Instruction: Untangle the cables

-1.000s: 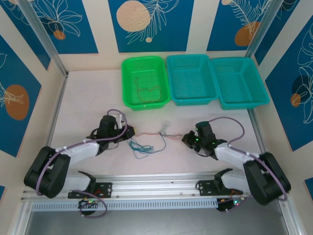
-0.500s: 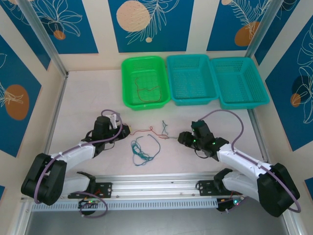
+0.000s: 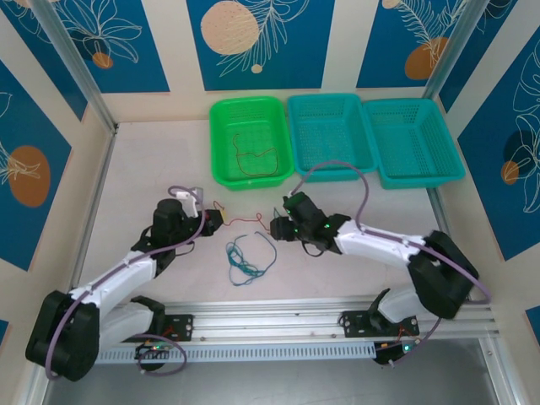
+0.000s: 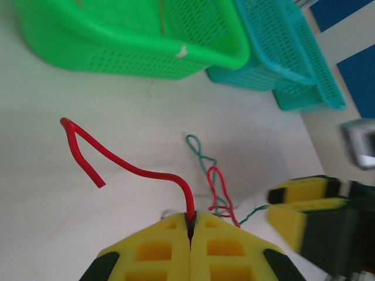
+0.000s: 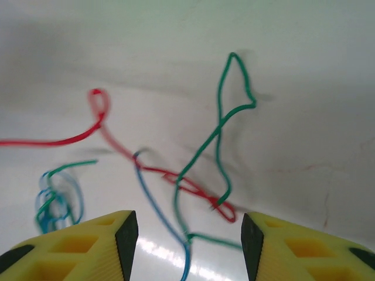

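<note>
One red cable (image 4: 136,170) sits pinched in our left hand (image 4: 190,231) as an anchor, we judge; our right hand (image 5: 184,231), spread, hovers over the tangled cables (image 5: 177,175) on the bench (image 5: 304,70), ready to pull.

Legible markings: none.
We read no lettering, label, brand or number on the baskets (image 3: 327,99), wall panels (image 3: 287,42) or table (image 3: 152,169).

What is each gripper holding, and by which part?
Left gripper pinches the red cable some way back from its free end; right gripper is open, holding nothing.
</note>
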You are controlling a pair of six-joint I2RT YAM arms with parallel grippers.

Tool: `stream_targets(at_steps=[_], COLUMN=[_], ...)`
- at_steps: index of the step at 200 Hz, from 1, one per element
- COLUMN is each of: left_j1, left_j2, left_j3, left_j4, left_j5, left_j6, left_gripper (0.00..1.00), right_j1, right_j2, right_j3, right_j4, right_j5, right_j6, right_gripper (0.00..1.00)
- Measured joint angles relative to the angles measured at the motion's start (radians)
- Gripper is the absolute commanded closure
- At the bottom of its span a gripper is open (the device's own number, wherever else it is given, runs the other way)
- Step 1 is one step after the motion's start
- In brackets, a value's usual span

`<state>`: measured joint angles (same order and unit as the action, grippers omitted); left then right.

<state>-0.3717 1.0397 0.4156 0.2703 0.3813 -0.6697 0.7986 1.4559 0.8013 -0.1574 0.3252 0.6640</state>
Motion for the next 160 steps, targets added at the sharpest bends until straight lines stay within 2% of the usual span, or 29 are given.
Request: stream_targets(at_steps=[20,29,42,49,78,107,134,160], left_j1=[0.0,0.0,0.0,0.0,0.0,0.0,0.0,-0.001], left_j2=[-0.049,-0.07,-0.093,-0.102,-0.111,-0.1,-0.037,0.107], left_j3=[0.049,0.084,0.139,0.172,0.283,0.36,0.434,0.558], left_j4=[-0.036,-0.059,-0.089,-0.108,-0.156,-0.197,-0.201,-0.191], left_j5=[0.001,0.0,-0.001,-0.006,-0.029,-0.061,-0.087,-0.14], left_j6=[0.011,0.02,0.034,0.043,0.083,0.139,0.176,0.209], left_gripper=[1.0,1.0,1.0,1.0,1.0,1.0,1.0,1.0], right_j1=[-0.014,-0.023,-0.043,-0.057,-0.105,-0.129,-0.129,-0.117], right_j2=[0.112,0.14,0.159,0.16,0.138,0.085,0.039,-0.055], right_j3=[0.032,0.028,0.01,-0.003,-0.058,-0.117,-0.15,-0.187], right_j4=[0.0,-0.007,-0.009,-0.009,0.016,0.027,0.02,-0.026], right_j5=[0.045,0.055,0.058,0.057,0.045,0.04,0.037,0.034], right_j6=[0.037,0.055,0.084,0.094,0.137,0.166,0.174,0.179], right_gripper=[0.55,0.63,0.81,0.86,0.9,0.87,0.68,0.59])
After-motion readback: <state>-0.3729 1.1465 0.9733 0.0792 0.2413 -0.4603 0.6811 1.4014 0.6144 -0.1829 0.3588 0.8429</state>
